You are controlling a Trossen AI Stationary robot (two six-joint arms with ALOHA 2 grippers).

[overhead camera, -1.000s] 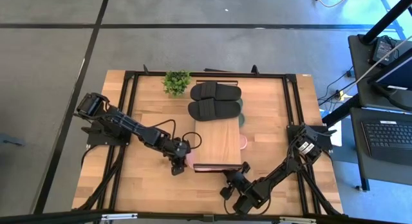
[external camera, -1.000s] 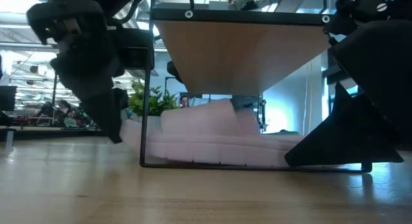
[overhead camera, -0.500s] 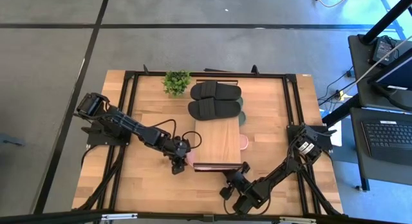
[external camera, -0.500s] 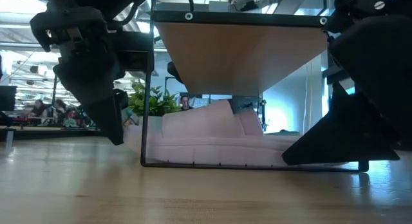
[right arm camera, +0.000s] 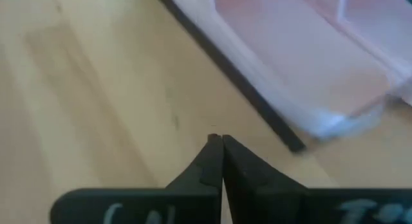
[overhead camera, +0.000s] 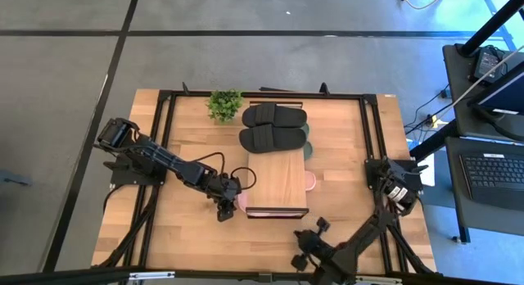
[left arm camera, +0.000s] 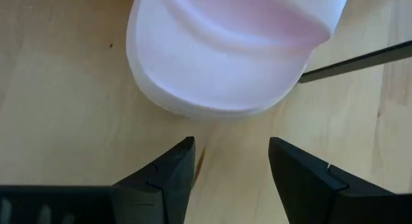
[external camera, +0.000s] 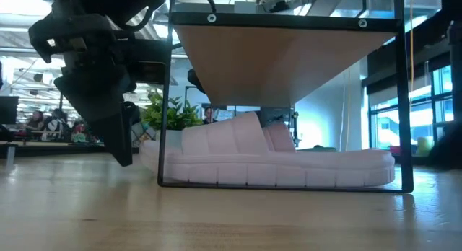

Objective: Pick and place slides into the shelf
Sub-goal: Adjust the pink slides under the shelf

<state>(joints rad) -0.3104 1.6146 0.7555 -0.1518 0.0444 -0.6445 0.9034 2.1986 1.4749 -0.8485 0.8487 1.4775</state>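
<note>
High view: we look down on the wooden worktop [overhead camera: 188, 236] and see the shelf [overhead camera: 277, 183] in the middle, a flat light plank on a thin dark frame. A pale pink slide [external camera: 274, 164] lies under it, with its long side along the front of the shelf. One rounded end pokes out on the left side of the shelf. It looks soft and puffy, like foam, with a wide strap and little grooves down its side.

Our left tool [overhead camera: 226, 205] sits just beside that end, low over the wood. Its two dark fingers [left arm camera: 168, 176] are spread apart with nothing between them. In the left wrist view, the pink end is right in front of the gap, close but not touching. So the left arm is the nearer one, and we think a small push would slide the slide fully under the plank.

Our right tool [overhead camera: 315, 254] is just in front of the shelf, close to its front edge. Its fingers are pressed together and hold nothing.

The black slides [overhead camera: 274, 127] lie side by side on top of the shelf, with a bit of dark green slide [overhead camera: 307, 143] peeking out beside them. A small green plant [overhead camera: 224, 104] stands near them.
</note>
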